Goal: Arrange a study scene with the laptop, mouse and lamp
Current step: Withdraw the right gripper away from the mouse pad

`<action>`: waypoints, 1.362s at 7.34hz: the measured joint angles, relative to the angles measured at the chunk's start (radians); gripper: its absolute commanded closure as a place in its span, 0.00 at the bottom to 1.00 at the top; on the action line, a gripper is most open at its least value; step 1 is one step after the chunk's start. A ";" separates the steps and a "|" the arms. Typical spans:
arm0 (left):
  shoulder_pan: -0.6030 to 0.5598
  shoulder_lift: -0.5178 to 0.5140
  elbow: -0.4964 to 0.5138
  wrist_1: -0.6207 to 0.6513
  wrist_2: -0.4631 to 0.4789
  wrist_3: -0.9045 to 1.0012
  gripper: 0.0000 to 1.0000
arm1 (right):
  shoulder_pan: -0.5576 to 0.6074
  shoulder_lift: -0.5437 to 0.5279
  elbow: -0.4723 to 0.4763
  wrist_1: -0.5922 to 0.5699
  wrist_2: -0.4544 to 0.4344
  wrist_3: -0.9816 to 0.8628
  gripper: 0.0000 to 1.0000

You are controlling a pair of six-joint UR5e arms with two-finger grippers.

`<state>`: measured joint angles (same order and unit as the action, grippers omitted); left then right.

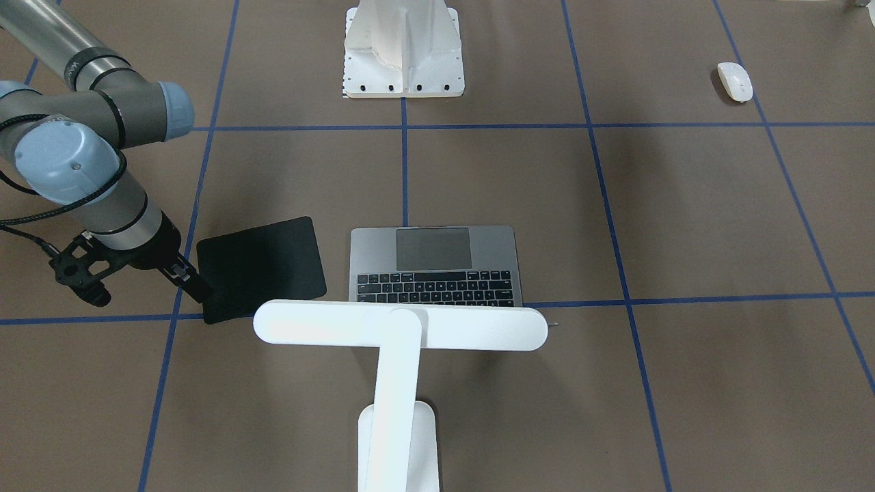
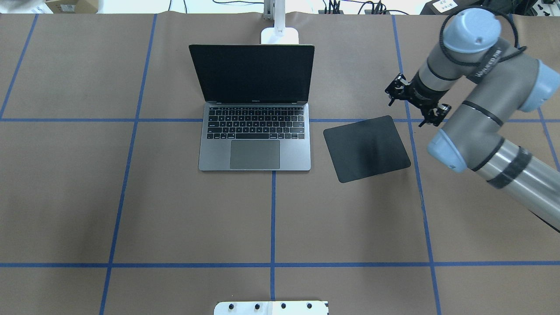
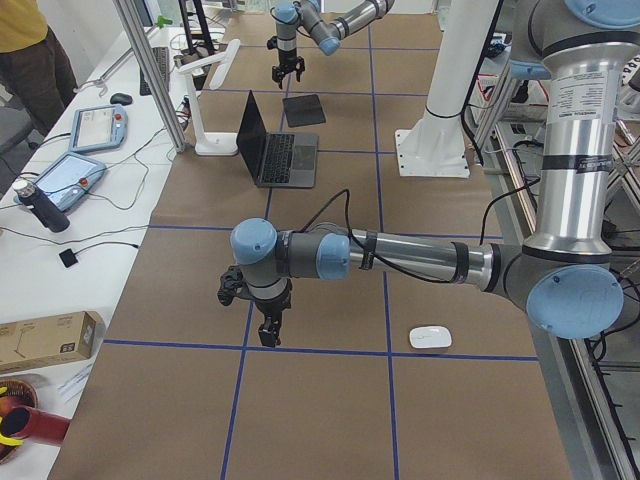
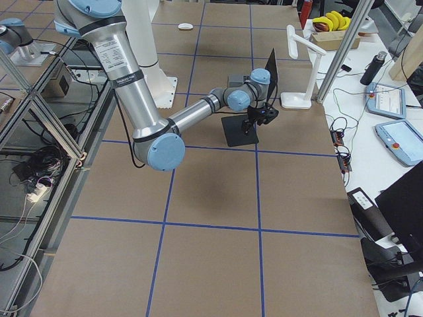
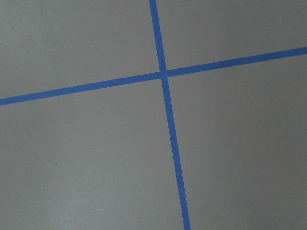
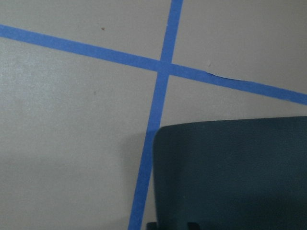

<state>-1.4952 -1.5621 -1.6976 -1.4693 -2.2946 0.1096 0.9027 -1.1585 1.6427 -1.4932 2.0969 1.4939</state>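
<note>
Laptop (image 2: 256,144): lid open, screen dark, set at upper centre of the overhead view.
Lamp (image 1: 400,324): base stood just behind the screen.
Mouse (image 1: 735,81): placed upper right in the front-facing view, well apart from the laptop.
Black mouse pad (image 2: 366,148): laid beside the laptop.
Right gripper (image 1: 195,287): held at the pad's corner.
Left gripper (image 3: 268,335): held over bare table.
Finger spread is wide open for both.

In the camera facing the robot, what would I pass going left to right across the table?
The robot's right hand → black mouse pad → laptop → white mouse.
</note>
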 measured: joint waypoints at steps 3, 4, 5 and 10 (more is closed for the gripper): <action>-0.002 0.064 -0.099 0.000 -0.002 0.002 0.00 | 0.101 -0.174 0.129 -0.006 0.014 -0.470 0.00; -0.002 0.103 -0.150 0.000 -0.002 -0.001 0.00 | 0.155 -0.227 0.147 -0.007 0.029 -0.625 0.00; -0.002 0.143 -0.193 0.000 -0.003 -0.003 0.00 | 0.216 -0.275 0.154 -0.007 0.063 -0.778 0.00; 0.001 0.395 -0.337 -0.185 -0.063 -0.008 0.00 | 0.442 -0.482 0.160 0.004 0.164 -1.261 0.00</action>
<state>-1.4945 -1.1670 -2.0345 -1.6548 -2.3579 0.1020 1.3444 -1.6403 1.8026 -1.4895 2.2612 0.2326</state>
